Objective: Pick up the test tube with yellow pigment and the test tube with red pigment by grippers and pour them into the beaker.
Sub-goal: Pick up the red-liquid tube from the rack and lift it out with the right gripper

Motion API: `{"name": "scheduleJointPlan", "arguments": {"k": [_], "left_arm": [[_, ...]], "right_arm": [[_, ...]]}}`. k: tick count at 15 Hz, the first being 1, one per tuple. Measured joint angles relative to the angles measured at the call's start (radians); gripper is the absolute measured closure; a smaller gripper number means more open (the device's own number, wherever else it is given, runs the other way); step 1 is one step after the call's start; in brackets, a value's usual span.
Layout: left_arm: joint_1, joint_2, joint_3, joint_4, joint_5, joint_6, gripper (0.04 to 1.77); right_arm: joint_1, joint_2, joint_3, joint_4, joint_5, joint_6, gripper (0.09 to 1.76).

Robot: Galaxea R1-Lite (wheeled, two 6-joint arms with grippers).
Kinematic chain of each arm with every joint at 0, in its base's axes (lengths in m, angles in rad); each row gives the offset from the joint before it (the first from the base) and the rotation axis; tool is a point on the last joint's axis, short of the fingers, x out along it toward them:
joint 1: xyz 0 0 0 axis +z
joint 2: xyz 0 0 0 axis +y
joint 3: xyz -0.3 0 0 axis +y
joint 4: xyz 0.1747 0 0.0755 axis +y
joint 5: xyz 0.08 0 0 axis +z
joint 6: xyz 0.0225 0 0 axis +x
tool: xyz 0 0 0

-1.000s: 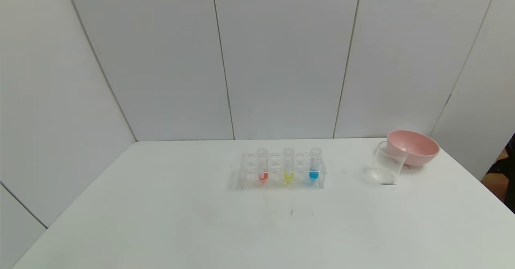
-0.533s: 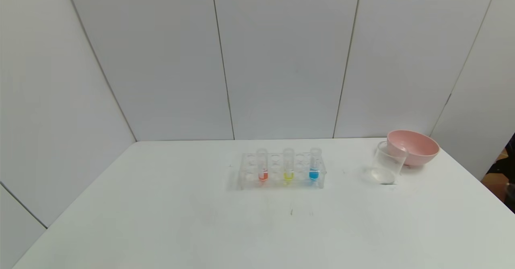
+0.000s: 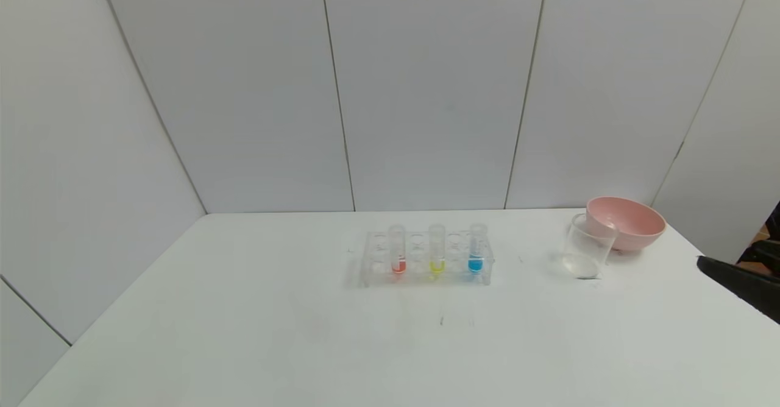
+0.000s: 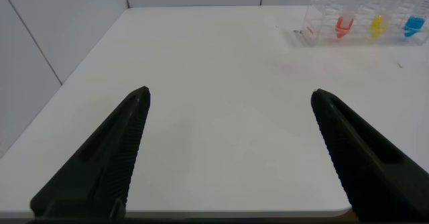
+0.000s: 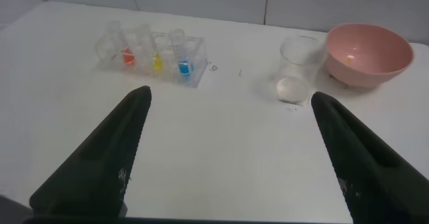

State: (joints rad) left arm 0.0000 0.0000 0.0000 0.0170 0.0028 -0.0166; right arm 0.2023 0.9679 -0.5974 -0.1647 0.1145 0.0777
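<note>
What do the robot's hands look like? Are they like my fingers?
Not really. Each hand has just two flat black fingers, long and tapering like wedges, with ridged inner faces. You can see them on the left gripper and the right gripper. Part of the right arm shows as a dark bar at the table's edge.

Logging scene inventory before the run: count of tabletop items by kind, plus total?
Test tubes: 3, red, yellow, blue
Tube rack: 1
Beaker: 1
Pink bowl: 1
Total: 6
</note>
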Motion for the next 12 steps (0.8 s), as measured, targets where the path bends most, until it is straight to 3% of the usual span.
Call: {"name": "scheduleJointPlan", "arguments": {"k": [3,6,12], "left_arm": [[0.000,0.000,0.000,0.000,0.000,0.000,0.09],[0.000,0.000,0.000,0.000,0.000,0.000,0.09],[0.000,0.000,0.000,0.000,0.000,0.000,0.09]], "right_arm": [[0.122,0.055,-0.020,-0.012,-0.041,0.091,0.14],[0.274,0.139,-0.070,-0.036,-0.233,0.210,0.14],[0.568,0.346,-0.182,-0.072,-0.478,0.312,0.14]]}}
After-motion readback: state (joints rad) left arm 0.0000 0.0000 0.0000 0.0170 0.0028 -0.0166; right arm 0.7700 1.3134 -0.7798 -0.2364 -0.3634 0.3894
